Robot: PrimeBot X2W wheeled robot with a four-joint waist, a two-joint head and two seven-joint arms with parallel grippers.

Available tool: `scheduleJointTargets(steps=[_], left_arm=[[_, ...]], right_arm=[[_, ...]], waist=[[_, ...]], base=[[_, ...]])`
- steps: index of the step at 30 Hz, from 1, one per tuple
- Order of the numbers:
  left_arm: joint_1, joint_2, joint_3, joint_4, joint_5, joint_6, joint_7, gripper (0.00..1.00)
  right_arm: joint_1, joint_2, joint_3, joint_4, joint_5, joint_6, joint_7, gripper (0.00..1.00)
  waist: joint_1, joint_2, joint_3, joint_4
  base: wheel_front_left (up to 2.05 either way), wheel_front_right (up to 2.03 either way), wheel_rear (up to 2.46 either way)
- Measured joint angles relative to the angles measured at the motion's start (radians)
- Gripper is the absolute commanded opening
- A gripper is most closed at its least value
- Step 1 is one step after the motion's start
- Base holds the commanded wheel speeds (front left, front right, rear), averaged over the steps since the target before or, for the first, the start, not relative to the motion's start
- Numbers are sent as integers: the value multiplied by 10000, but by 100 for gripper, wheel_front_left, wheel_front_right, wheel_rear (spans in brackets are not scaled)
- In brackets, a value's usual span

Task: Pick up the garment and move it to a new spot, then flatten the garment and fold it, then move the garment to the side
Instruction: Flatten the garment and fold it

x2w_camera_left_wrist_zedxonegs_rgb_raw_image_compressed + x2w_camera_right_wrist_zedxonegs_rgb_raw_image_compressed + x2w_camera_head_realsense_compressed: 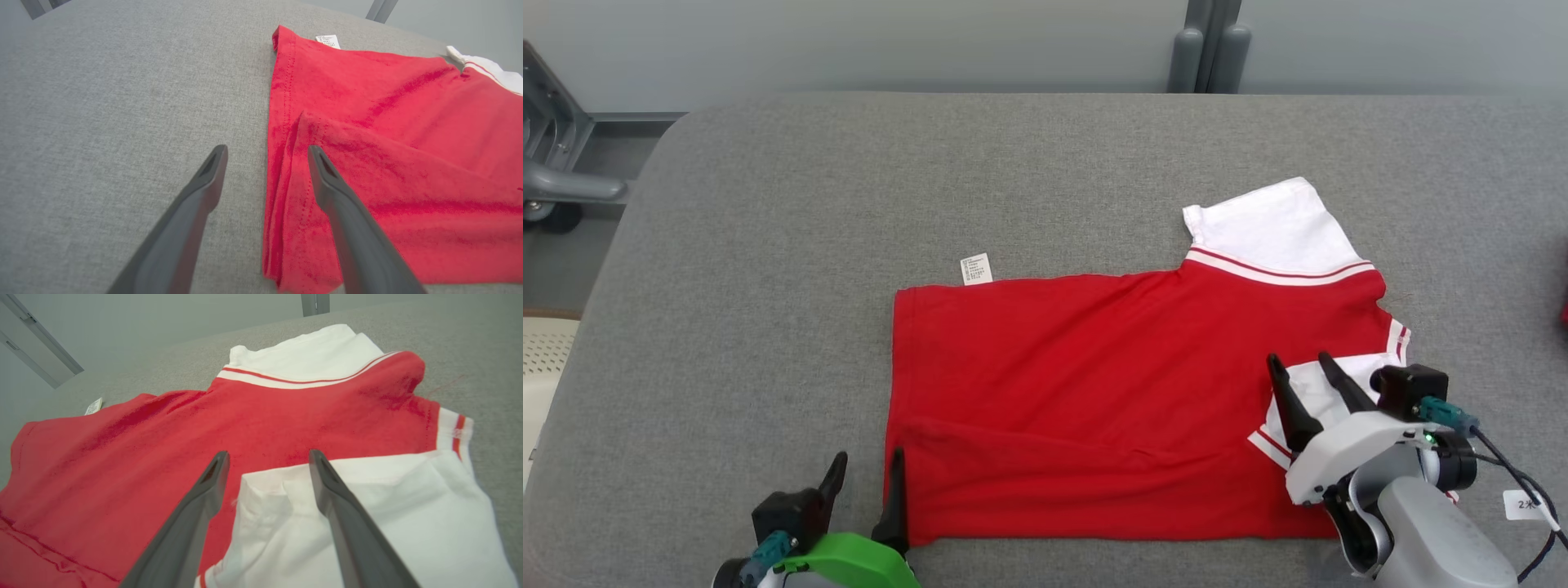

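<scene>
The garment [1094,384] is a red shirt with white sleeves, lying folded lengthwise on the grey table [768,245]. One white sleeve [1270,224] sticks out at the back right; the other [359,522] is folded over the red body at the near right. My left gripper [866,465] is open at the shirt's near left corner, one finger over the hem [286,163], the other over bare table. My right gripper [1298,367] is open just above the folded white sleeve, holding nothing.
A small white label [977,269] pokes out from the shirt's far edge. Grey posts [1209,49] stand behind the table, and a grey wheeled frame [556,163] is off its left side. Bare table surrounds the shirt on the left and back.
</scene>
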Motion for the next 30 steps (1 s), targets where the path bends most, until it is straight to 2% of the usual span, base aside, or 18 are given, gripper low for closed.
scheduleJointTargets(steps=[6, 14, 18, 23, 30], left_arm=[[-747, 0, 44, -276, 186, 161, 0, 100], [-2999, 8, 608, 1034, 692, -27, 0, 100], [-3943, 12, 874, 2190, 782, -151, 0, 100], [-4752, 48, 1246, 3613, 508, -290, 2, 100], [-5149, 109, 1478, 4123, 474, -454, 0, 100]], right_arm=[[-80, -184, -278, -1055, 13, 0, 2, 100], [-105, -337, -186, -2079, -90, 0, 0, 100], [-174, -374, -207, -2362, -23, 0, 2, 100], [-199, -458, -259, -2594, -8, 0, 0, 100], [-221, -518, -543, -2800, -12, 0, 0, 100]], waist=[[0, 0, 42, -221], [0, 0, 567, -841], [0, 0, 975, -1151], [0, 0, 1384, -1562], [0, 0, 1767, -1879]], base=[[0, 0, 0], [0, 0, 0], [0, 0, 0], [0, 0, 0], [0, 0, 0]])
